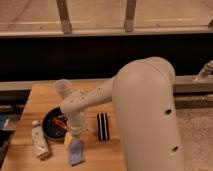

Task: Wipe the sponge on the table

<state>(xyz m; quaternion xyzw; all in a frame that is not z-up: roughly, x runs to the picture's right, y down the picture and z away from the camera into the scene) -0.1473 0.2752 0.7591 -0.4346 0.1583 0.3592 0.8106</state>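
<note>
Dim, warm light overall. A brighter band runs along the top, with a dark strip beneath it. The whole frame is soft. The pale arm has an even sheen and no hard glare. The gripper, low over the worktop near its front, blurs into the sponge.

Light-blue sponge, white-striped black block

Dark wall panel behind; window posts above; speckled floor right.
</note>
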